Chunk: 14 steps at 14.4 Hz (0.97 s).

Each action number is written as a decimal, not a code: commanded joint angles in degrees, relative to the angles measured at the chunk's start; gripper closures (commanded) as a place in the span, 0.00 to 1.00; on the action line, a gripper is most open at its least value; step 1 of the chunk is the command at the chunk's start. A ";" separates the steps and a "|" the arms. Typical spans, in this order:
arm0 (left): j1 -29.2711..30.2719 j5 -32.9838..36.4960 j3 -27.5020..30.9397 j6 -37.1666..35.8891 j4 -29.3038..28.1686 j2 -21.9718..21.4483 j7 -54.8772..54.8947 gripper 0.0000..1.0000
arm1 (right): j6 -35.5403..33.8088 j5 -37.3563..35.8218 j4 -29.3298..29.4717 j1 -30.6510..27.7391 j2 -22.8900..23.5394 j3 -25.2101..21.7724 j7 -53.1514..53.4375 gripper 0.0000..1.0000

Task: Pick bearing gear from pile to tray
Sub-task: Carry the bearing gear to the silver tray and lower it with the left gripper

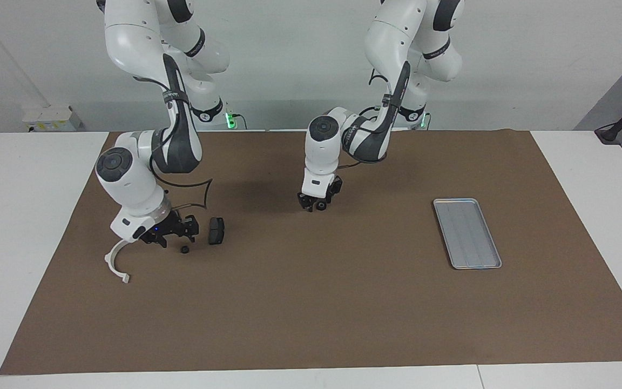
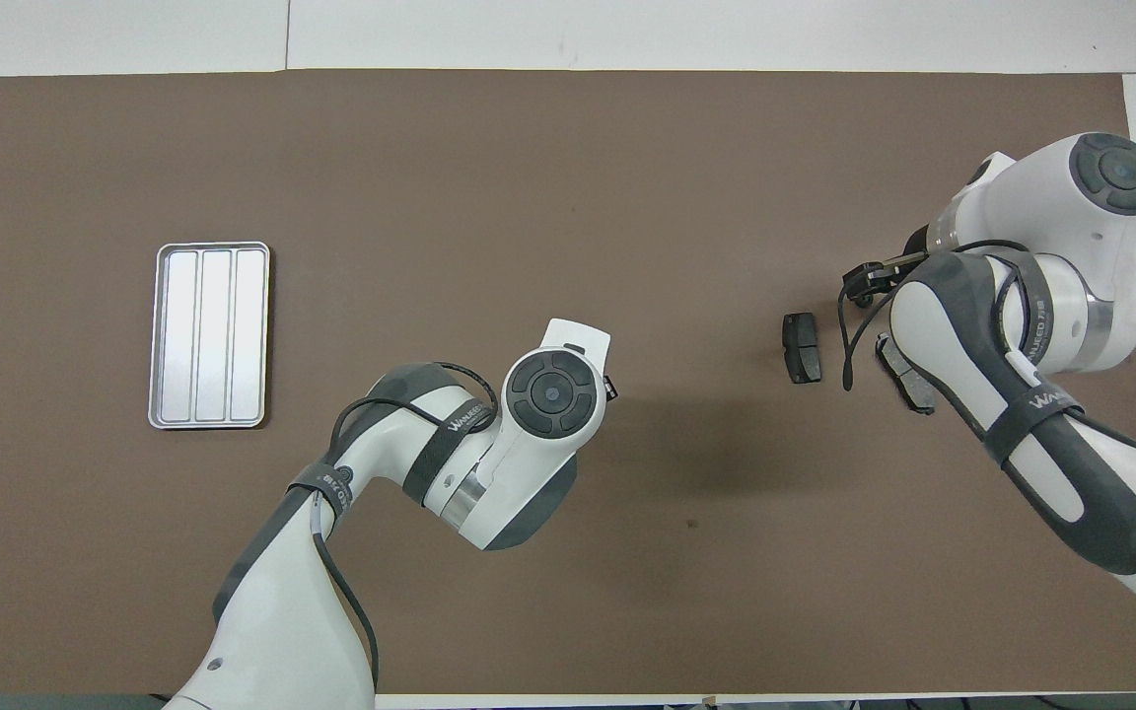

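The pile lies at the right arm's end of the mat: a white curved arc (image 1: 116, 264), a dark grey brake pad (image 1: 216, 230) (image 2: 803, 347), a second pad (image 2: 904, 375) partly hidden under the right arm, and a tiny black round piece (image 1: 184, 249). My right gripper (image 1: 181, 231) (image 2: 862, 280) hangs low over the pile, between the arc and the first pad, with the round piece just below its tips. My left gripper (image 1: 316, 205) is down at the middle of the mat; a small dark shape shows at its tips. The silver tray (image 1: 466, 233) (image 2: 209, 335) lies empty at the left arm's end.
A brown mat (image 1: 311, 313) covers most of the white table. In the overhead view the left arm's hand (image 2: 553, 392) hides its own fingers, and the right arm's bulk (image 2: 1012, 325) covers part of the pile.
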 commanded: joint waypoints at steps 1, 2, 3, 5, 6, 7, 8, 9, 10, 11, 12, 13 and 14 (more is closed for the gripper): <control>-0.58 1.04 0.82 0.93 -1.85 -1.05 -1.13 1.00 | 2.74 -0.59 -1.32 -0.69 0.86 0.55 -1.22 0.22; -0.40 1.04 0.90 0.93 -1.50 -0.96 -1.22 1.00 | 3.27 -0.59 -1.32 -0.60 1.12 0.55 -1.13 0.23; -0.31 1.04 1.08 0.84 -1.32 -0.96 -1.57 1.00 | 3.45 -0.59 -1.32 -0.51 1.47 0.55 -1.13 0.23; -0.22 1.04 1.52 0.06 -1.40 -1.92 -1.57 1.00 | 4.06 -0.59 -1.32 -0.43 2.18 0.55 -1.13 0.25; 0.21 1.04 1.69 -1.17 -1.40 -3.32 -1.57 1.00 | 4.24 -0.59 -1.41 -0.34 2.53 0.55 -1.04 0.25; 0.30 1.04 1.69 -3.01 -1.49 -5.34 -1.48 1.00 | 4.24 -0.59 -1.41 -0.34 2.70 0.55 -1.04 0.25; 1.44 1.04 2.04 -4.86 -1.58 -7.27 -0.70 1.00 | 4.24 -0.59 -1.41 -0.34 2.71 0.55 -1.04 0.26; 4.23 1.21 2.05 -5.92 -1.49 -8.68 1.22 1.00 | 4.24 -0.59 -1.59 -0.25 2.79 0.55 -1.04 0.27; 5.91 1.22 2.05 -7.15 -1.49 -10.61 3.59 1.00 | 4.24 -0.59 -1.59 -0.16 2.79 0.55 -1.04 0.29; 8.10 1.22 2.13 -8.81 -1.49 -11.94 5.35 1.00 | 4.24 -0.59 -1.59 -0.16 2.79 0.55 -1.04 0.29; 10.56 1.22 2.05 -10.66 -1.75 -13.25 8.85 1.00 | 4.33 -0.59 -1.59 -0.08 2.88 0.55 -1.04 0.30; 12.76 1.13 2.13 -12.59 -1.93 -13.88 12.80 1.00 | 4.33 -0.59 -1.59 -0.07 2.97 0.55 -1.04 0.30; 15.22 1.22 2.13 -14.17 -1.93 -14.32 15.80 1.00 | 4.33 -0.59 -1.59 -0.07 2.97 0.55 -1.04 0.30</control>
